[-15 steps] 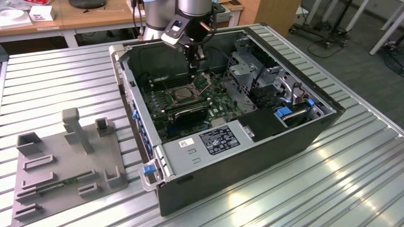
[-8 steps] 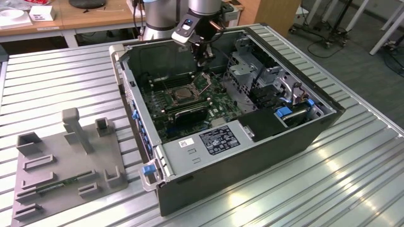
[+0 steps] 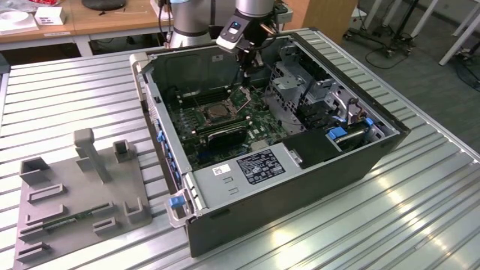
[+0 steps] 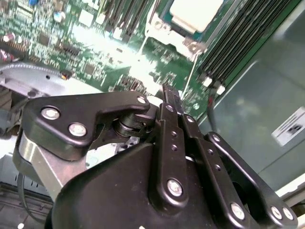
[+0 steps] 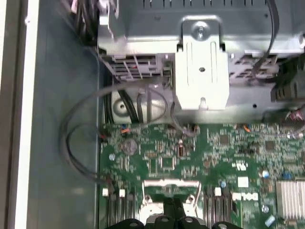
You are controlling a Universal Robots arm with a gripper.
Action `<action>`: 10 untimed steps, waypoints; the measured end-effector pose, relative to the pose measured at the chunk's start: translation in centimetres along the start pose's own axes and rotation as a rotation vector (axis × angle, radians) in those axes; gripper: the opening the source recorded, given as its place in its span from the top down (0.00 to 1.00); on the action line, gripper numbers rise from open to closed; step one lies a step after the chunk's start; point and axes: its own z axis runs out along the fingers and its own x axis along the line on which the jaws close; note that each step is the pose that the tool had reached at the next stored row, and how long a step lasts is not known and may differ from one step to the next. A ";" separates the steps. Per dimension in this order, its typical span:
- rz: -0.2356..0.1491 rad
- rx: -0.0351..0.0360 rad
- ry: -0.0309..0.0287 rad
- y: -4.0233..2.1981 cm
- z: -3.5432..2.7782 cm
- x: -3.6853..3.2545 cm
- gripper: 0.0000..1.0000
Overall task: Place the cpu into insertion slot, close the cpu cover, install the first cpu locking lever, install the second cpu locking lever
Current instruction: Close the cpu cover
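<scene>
Deep in the open computer case (image 3: pixel 322 185), low over the motherboard (image 3: pixel 259 121). Empty gripper (image 4: pixel 170 93), fingers (image 4: pixel 167 102) pinched together. Just beyond the fingertips, cpu cover (image 4: pixel 190 45) still open, cpu (image 4: pixel 193 12) seated inside its frame. Beside the fingertips, thin locking lever (image 4: pixel 190 76) standing free: seating done, latching probably not.

The arm (image 3: pixel 189 28) is a smooth silvery-grey tube with a pale blue ring at its joint cap. Its wrist (image 3: pixel 253 11) is dark, almost black, and a small pale grey camera box (image 3: pixel 229 34) with a blue spot is mounted on it. The gripper (image 4: pixel 169 91) is glossy black plastic and metal: a rounded housing, flat link bars (image 4: pixel 90 119) with curved outlines, and two slim straight fingers (image 4: pixel 167 107). Round silver screws (image 4: pixel 51 113) pin every link, some single, some in rows. A bare brushed-metal bracket (image 4: pixel 29 160) sits behind the housing.
</scene>
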 end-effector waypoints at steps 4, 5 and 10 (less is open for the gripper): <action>0.000 0.0001 -0.0002 1.18 0.05 0.03 0.89; 0.000 0.0000 -0.0001 1.44 0.06 0.04 0.89; 0.000 -0.0001 0.0000 2.49 0.11 0.07 0.89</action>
